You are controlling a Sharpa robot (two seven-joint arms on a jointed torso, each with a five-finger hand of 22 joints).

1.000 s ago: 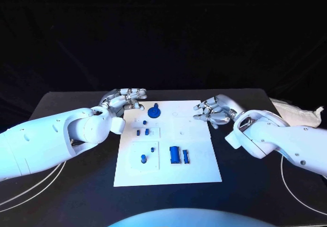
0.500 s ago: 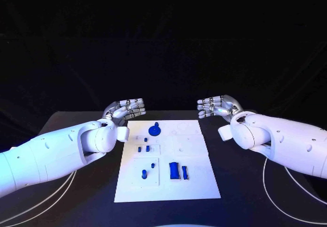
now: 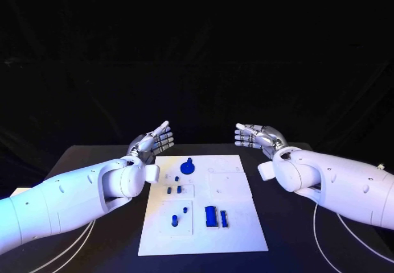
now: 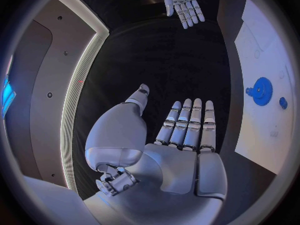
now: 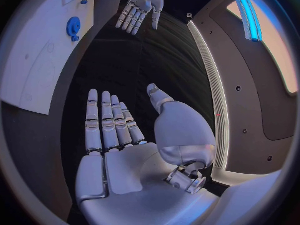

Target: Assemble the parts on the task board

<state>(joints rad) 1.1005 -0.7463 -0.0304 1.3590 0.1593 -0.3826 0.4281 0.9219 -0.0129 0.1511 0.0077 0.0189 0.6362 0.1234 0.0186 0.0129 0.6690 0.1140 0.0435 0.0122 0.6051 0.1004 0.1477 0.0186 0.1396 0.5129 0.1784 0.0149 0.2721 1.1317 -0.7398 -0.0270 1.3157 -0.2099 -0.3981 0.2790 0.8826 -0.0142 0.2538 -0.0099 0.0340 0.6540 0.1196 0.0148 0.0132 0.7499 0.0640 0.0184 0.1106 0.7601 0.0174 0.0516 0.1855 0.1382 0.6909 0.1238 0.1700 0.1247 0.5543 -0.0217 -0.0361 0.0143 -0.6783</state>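
Two glossy white arms, silver hands.
The left hand [image 3: 154, 140] and right hand [image 3: 256, 136] have segmented metal fingers; thin white cables [image 3: 61, 245] trail beneath rounded arm shells.

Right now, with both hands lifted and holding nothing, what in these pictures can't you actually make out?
- The small blue pieces on the white board: head view, too small to tell their shapes.
- The board's near part: left wrist view, cut off by the circle's rim past the blue gear.
- Table beneath the left arm and right arm: head view, hidden by them.
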